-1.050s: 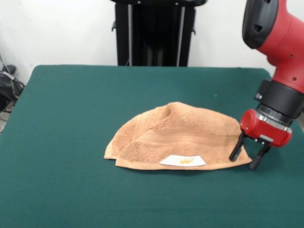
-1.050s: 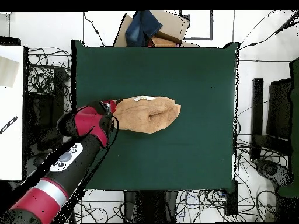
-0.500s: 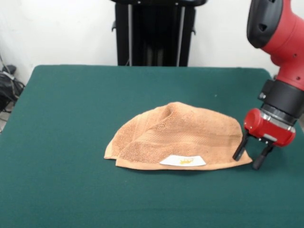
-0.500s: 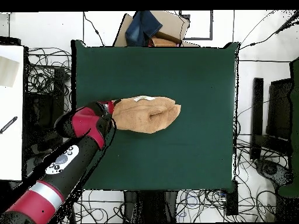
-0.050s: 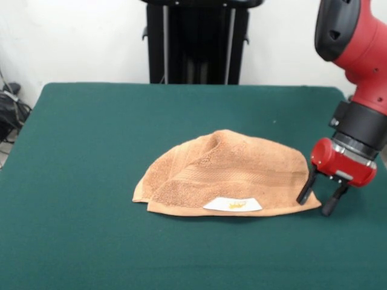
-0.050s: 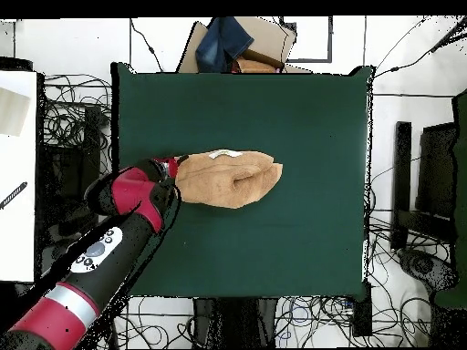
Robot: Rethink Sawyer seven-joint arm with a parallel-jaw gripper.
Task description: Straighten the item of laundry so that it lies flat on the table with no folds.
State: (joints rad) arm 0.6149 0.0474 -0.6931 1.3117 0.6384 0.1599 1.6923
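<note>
The towel [image 5: 227, 173] is lying near the middle of the table [image 5: 91, 133], bunched into a rounded, folded mound rather than spread flat, with its white label [image 5: 233, 205] showing along the edge facing the front camera. The gripper [image 5: 320, 197] is hanging at the towel's end, its two black fingers [image 5: 305, 188] standing spread apart and straddling the corner there, pinching nothing, with the tips just above the table.

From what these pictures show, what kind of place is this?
Probably a robotics lab: a green-topped table holds only a terry towel, the gripper works beside it, and loose cables cover the floor around.
</note>
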